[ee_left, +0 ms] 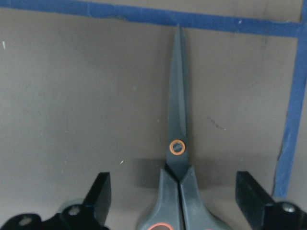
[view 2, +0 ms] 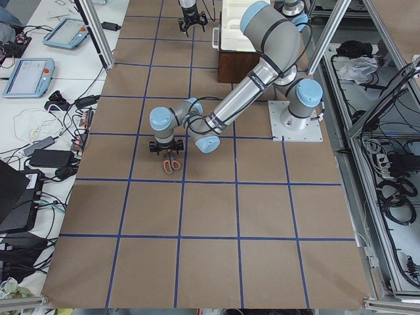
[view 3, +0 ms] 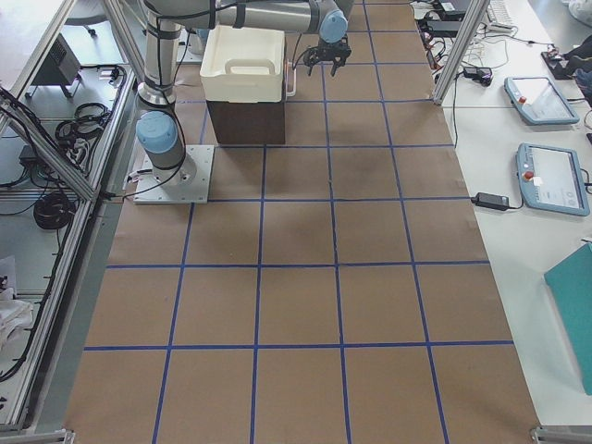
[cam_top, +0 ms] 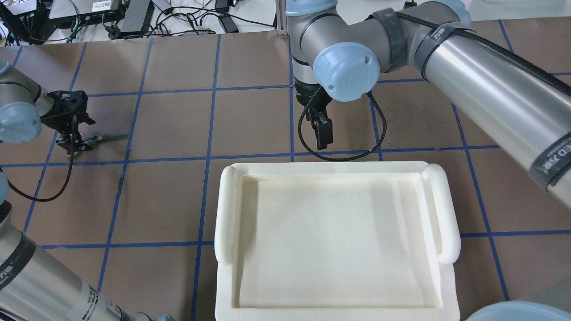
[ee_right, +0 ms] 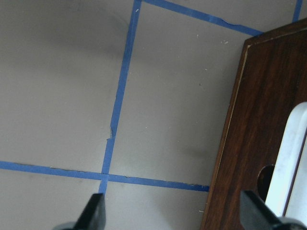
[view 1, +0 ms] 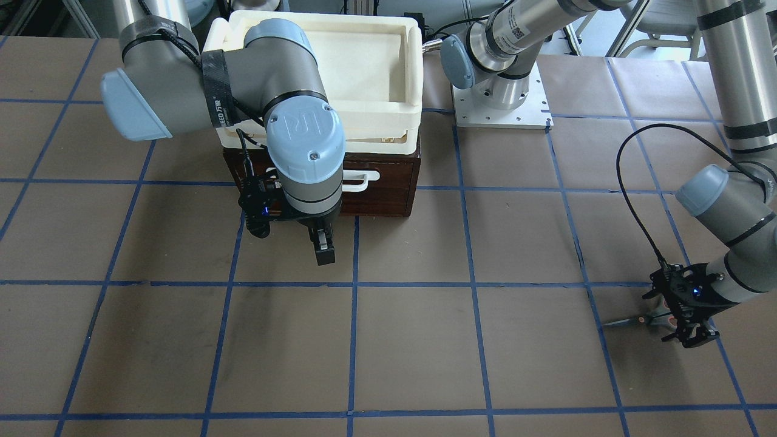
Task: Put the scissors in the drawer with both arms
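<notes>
Brown table [view 1: 413, 340] gridded with blue tape [view 1: 352, 340]. Left gripper [ee_left: 175, 191], spread, straddles the scissors [ee_left: 178, 120]; right gripper [ee_right: 175, 211], also spread, hangs before the drawer [ee_right: 254, 120].

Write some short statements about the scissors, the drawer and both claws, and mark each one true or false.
1. The scissors lie on the table with blades closed. True.
2. The left claw is shut on the scissors. False: it is open, with one finger on each side of them.
3. The right claw grips the white handle of the drawer. False: it hangs open in front of the drawer, and the handle is not between its fingers.
4. A white tray sits on top of the drawer's box. True.
5. The drawer is pulled out. False: it looks shut.
</notes>
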Robot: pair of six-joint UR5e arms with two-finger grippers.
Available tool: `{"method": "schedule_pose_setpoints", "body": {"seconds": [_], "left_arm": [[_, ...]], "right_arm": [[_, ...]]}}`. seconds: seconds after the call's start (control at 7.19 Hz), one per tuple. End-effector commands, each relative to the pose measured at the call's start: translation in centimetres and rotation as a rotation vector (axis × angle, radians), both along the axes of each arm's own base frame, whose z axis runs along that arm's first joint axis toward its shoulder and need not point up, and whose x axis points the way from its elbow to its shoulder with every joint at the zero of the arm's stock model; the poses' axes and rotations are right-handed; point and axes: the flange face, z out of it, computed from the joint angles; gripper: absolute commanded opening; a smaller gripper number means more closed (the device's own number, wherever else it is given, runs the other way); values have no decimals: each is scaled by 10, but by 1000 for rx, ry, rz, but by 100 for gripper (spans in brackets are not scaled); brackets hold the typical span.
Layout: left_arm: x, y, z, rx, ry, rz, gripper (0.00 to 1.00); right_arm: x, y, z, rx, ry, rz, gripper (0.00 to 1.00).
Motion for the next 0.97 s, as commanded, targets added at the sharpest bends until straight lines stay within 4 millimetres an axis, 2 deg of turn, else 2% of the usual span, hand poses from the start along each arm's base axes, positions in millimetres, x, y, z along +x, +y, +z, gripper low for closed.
{"method": "schedule_pose_setpoints", "body": {"seconds": [0.0,0.28,0.56,0.84], "left_arm": [[2,1,-2,16,-23,3,91],[-1,1,-4,32,-40,29,90],[-4,0,-9,38,-35,26,82],[-4,-3,-12,29,-41,21,79]], "right_arm": [[3,7,-5,61,-10,-37,100],[5,13,-9,113,-27,-58,100],[1,25,-17,205,10,-67,100],[0,29,-26,225,15,-70,100]]}}
